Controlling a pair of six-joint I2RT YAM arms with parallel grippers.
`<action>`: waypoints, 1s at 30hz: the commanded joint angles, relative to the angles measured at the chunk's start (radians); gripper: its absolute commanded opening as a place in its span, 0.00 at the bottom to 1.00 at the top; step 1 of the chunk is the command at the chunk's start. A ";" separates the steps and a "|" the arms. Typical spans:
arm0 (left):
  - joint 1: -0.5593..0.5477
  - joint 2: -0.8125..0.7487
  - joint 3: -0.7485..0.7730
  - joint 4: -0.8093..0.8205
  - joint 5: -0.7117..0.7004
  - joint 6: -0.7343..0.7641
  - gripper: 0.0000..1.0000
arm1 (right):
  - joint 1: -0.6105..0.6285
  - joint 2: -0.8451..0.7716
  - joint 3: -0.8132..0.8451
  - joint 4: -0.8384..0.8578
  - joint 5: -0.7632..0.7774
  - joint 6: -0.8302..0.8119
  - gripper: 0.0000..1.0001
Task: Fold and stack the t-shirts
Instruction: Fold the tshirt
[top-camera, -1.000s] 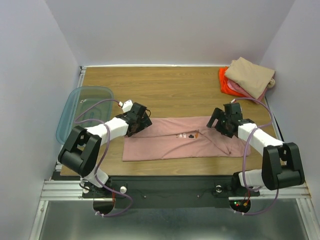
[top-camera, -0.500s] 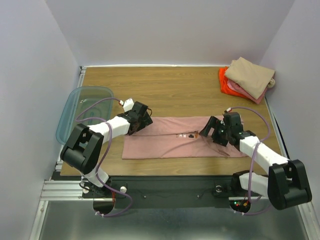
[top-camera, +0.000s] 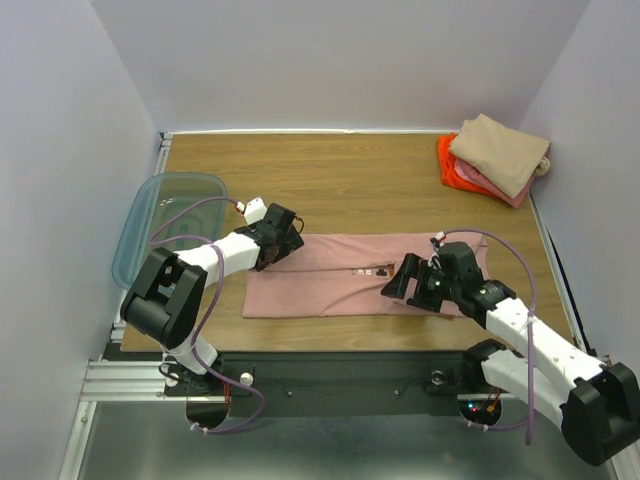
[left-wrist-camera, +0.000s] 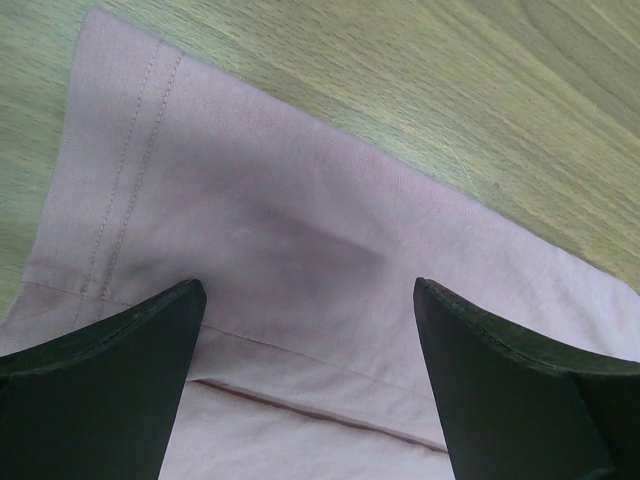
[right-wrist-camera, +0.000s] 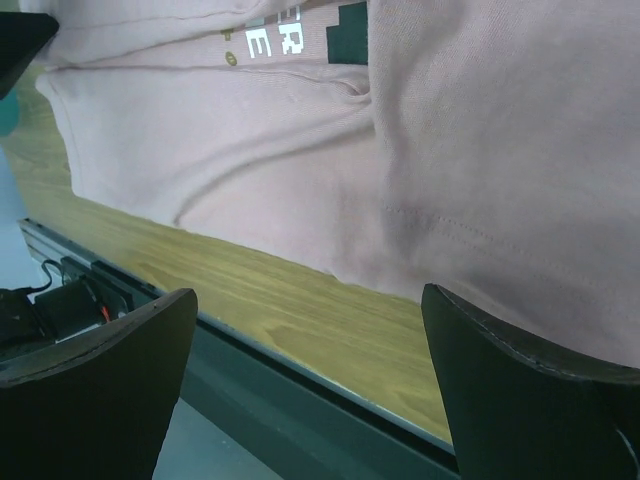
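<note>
Dusty-pink t-shirt (top-camera: 330, 278) lies flat along the near half of your wooden table (top-camera: 340, 180), folded into a long band with its small chest print facing up. Your left gripper (top-camera: 290, 243) is low over the shirt's far left corner, jaws spread wide with nothing between them. Your right gripper (top-camera: 398, 282) hangs over the near edge just right of the print, also spread and empty. The stack of folded tees (top-camera: 497, 155) sits at the far right corner, and the clear teal bin (top-camera: 165, 215) at the left edge.
</note>
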 joint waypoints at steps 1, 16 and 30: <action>0.004 -0.036 -0.002 -0.089 -0.038 -0.015 0.98 | 0.005 -0.046 0.061 -0.072 0.000 -0.025 1.00; 0.002 -0.085 0.094 -0.115 -0.028 0.098 0.98 | -0.088 0.222 0.300 -0.231 0.730 0.001 1.00; -0.059 -0.094 -0.174 -0.038 0.108 0.071 0.98 | -0.090 0.812 0.541 -0.027 0.513 -0.228 1.00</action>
